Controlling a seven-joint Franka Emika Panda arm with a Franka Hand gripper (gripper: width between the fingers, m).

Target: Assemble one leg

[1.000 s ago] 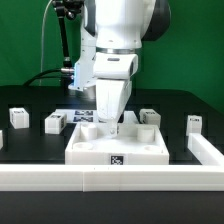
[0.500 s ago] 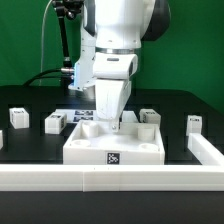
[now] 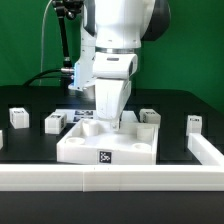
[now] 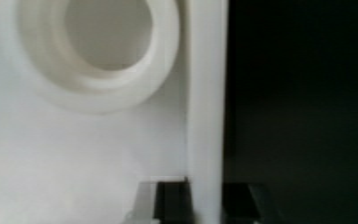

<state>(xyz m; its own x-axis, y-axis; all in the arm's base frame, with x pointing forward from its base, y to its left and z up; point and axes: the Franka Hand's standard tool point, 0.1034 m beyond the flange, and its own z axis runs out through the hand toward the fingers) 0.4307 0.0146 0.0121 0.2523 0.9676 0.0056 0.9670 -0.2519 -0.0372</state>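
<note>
Jaws pinch the smooth white plastic panel [image 3: 85,150] by its thin wall [image 4: 206,110].

a white panel [image 4: 78,150] with a rounded recess [image 4: 96,35] is lying on the black table [image 4: 309,100]; the gripper [image 4: 208,205] is pinching its raised edge between dark fingers [image 4: 172,205].

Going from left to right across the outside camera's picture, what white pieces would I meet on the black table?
From the left: far-left small post → second small post → large white panel → small post behind the panel's corner → far-right small post.
</note>
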